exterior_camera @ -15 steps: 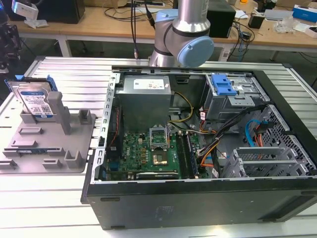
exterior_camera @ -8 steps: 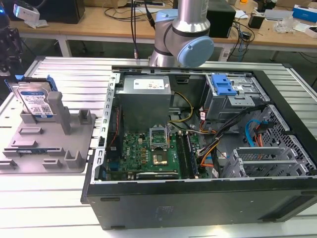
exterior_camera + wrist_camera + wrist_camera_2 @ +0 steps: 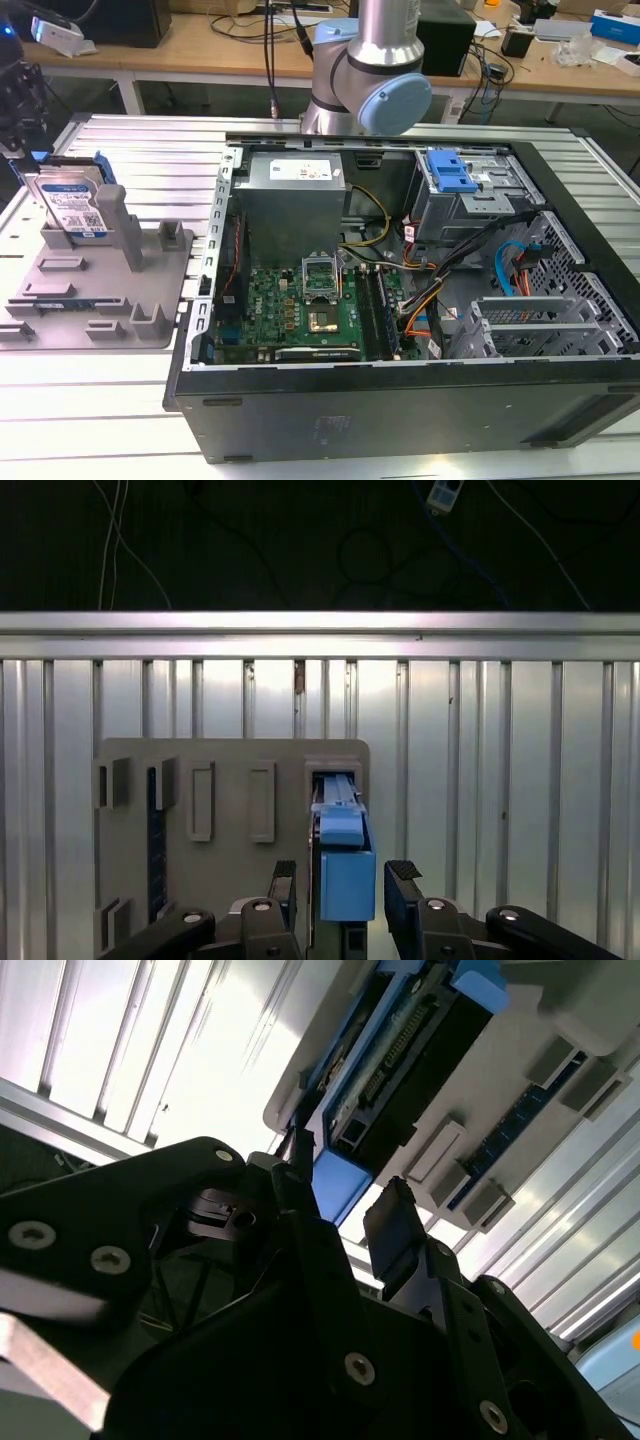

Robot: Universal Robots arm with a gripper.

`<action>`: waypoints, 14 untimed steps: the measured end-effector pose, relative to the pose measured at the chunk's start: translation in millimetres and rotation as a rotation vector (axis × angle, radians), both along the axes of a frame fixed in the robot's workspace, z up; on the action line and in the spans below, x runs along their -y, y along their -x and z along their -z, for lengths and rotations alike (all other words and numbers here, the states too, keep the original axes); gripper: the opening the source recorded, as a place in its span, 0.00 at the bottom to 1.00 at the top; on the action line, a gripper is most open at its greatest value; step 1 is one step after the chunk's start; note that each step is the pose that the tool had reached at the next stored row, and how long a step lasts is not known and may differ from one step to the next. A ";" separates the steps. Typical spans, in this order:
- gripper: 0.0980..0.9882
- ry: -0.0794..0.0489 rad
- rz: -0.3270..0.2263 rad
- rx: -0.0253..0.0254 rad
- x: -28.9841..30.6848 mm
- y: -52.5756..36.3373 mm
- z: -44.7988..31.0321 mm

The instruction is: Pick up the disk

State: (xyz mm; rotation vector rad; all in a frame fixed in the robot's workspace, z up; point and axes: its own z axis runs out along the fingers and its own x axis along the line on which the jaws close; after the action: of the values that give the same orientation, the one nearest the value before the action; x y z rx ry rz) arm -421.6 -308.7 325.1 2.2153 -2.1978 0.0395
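The disk (image 3: 70, 205) stands on edge in a slot of the grey holder (image 3: 100, 290), at the exterior view's left, its white-and-blue label facing out. In the first wrist view its blue side rail (image 3: 346, 865) points up at me between my two dark fingers (image 3: 283, 885). My gripper (image 3: 343, 888) is open and straddles the disk's upper edge, one finger on each side, with small gaps showing. The second wrist view shows the same: gripper (image 3: 343, 1208) open around the blue rail, with the disk (image 3: 400, 1070) beyond. In the exterior view the gripper (image 3: 20, 135) hangs just above the disk.
An open computer case (image 3: 400, 390) holds a motherboard, a power supply and a blue drive-bay bracket (image 3: 450, 172), close to the holder on the exterior view's right. The arm's base (image 3: 370, 70) stands behind the case. The holder sits on a ribbed metal table (image 3: 500, 780), with its upright posts (image 3: 125, 225) beside the disk.
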 end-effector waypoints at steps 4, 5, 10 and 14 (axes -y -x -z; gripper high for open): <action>0.43 0.000 0.000 -0.0001 -1.2 0.1 3.9; 0.43 0.000 0.000 -0.0002 -1.2 0.3 4.4; 0.43 0.000 0.000 -0.0006 1.9 0.3 7.3; 0.43 0.000 0.000 -0.0009 2.0 0.3 7.9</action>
State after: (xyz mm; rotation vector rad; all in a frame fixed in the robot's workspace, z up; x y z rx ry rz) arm -421.9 -310.7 317.2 2.2149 -2.1973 0.0385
